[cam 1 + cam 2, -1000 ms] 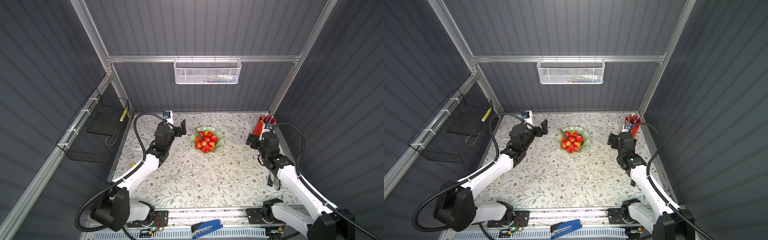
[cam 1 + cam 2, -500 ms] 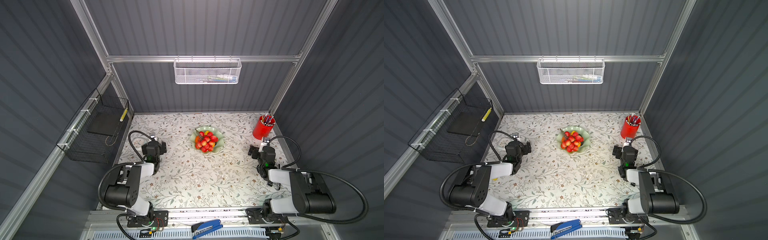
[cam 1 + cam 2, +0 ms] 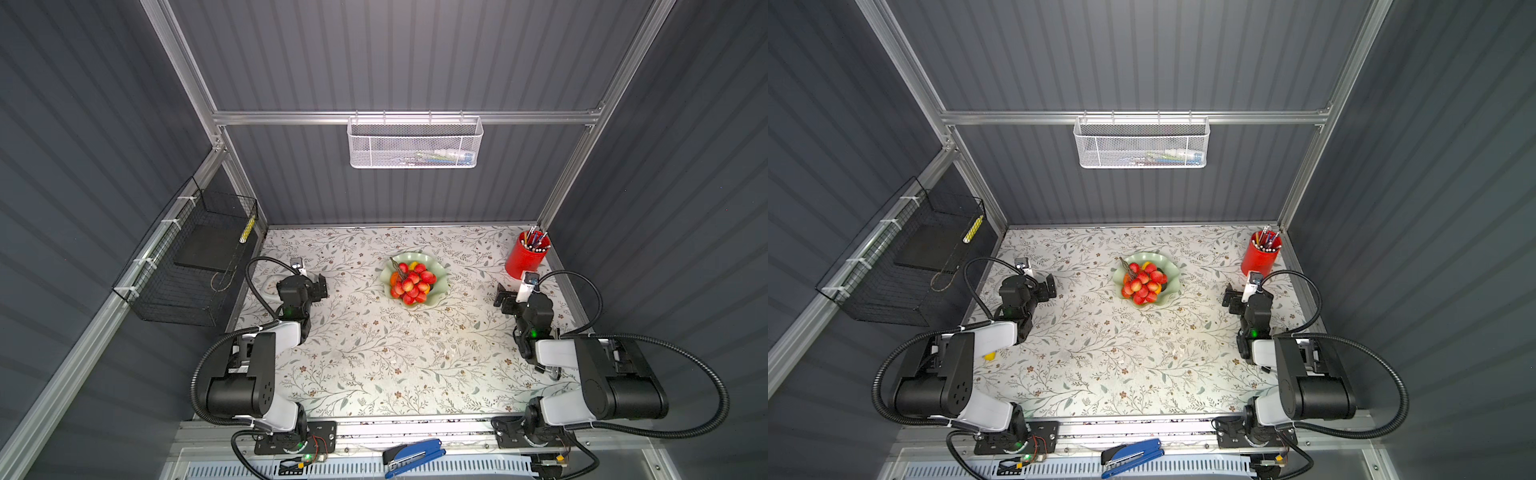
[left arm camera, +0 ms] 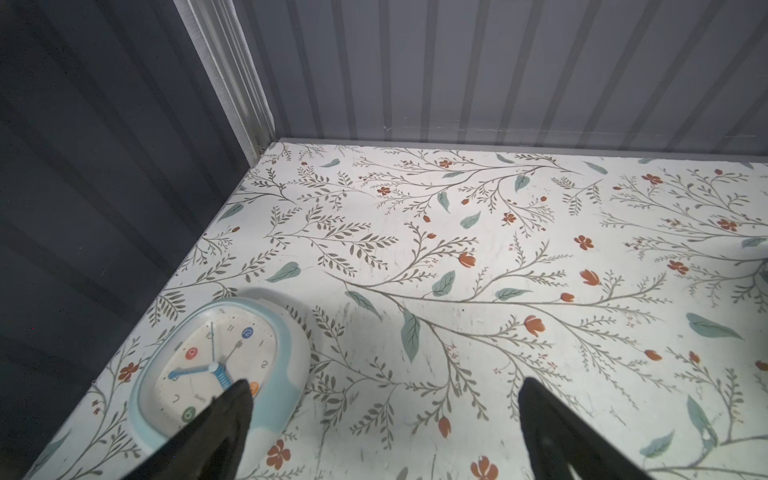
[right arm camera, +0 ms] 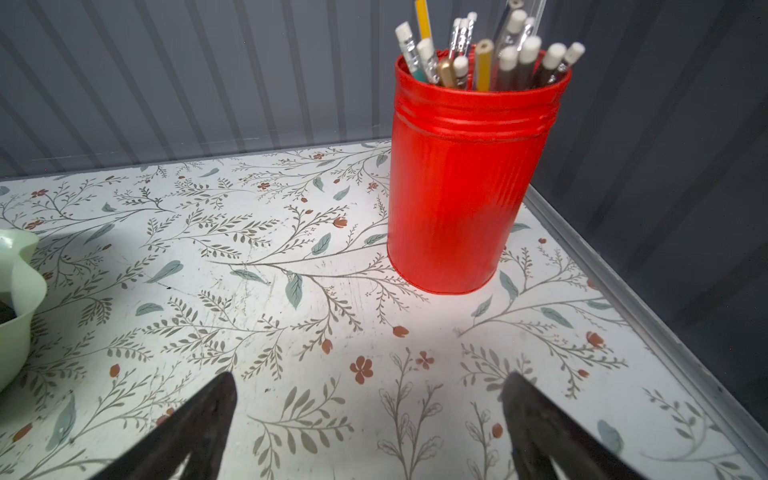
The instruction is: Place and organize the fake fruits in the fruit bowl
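Both grippers: we are finding the left gripper (image 4: 384, 386) and right gripper (image 5: 370, 378) spread wide, holding nothing.
Fruit: the fake fruits (image 3: 411, 282) are lying heaped in the fruit bowl (image 3: 441, 286), well apart from both grippers.
Left side: we are seeing one finger overlapping a clock (image 4: 216, 365); contact unclear.
Right side: the gripper is facing the red pen cup (image 5: 457, 187).

You are working inside a booth of dark grey ribbed wall panels (image 3: 415, 54), closed on three sides and held by a silver aluminium frame (image 3: 407, 117). In both top views a white mesh basket (image 3: 414, 143) hangs from the frame's back rail. A black wire basket (image 3: 187, 266) hangs on the wall at the left of the view. The tabletop (image 3: 374, 365) is white, printed with grey-green branches and small rust-red flowers, and brightly lit against the dim walls.
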